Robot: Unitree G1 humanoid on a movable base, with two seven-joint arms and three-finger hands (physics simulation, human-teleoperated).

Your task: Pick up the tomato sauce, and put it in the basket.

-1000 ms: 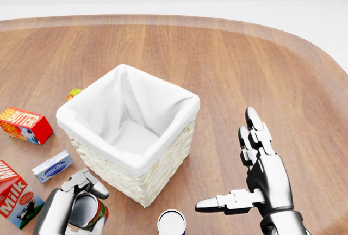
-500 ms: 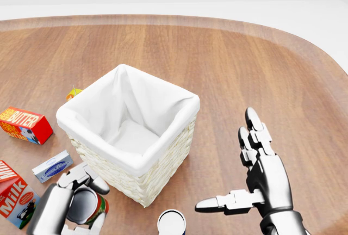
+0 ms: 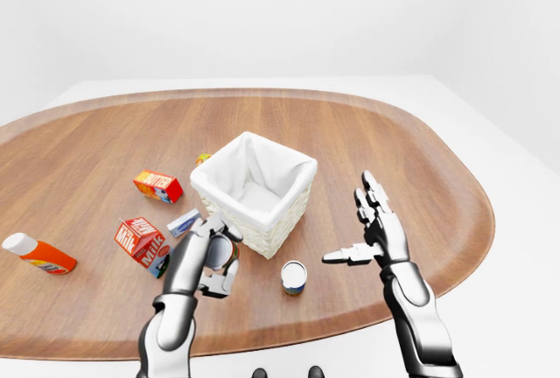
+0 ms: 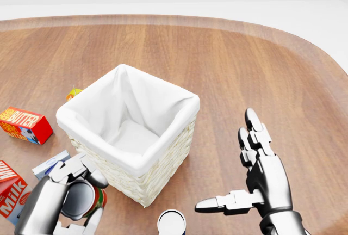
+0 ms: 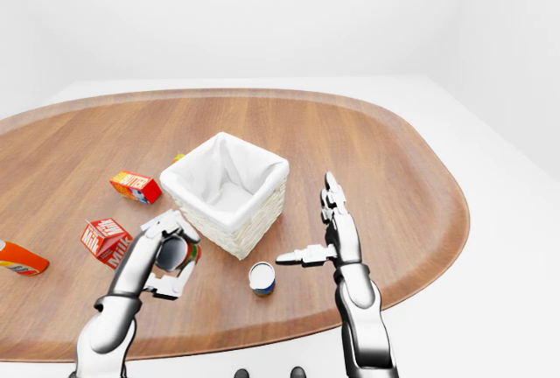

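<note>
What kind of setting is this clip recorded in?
Probably a bare simulated tabletop test scene, not a real kitchen: a rounded wooden table stands in blank white surroundings, holding a lined basket and scattered groceries such as a milk carton and a butter box.

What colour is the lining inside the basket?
White, seen best in the head view: basket lining.

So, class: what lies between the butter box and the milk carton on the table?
Nothing: in the left-eye view the wood between the butter box and the milk carton is bare.
</note>
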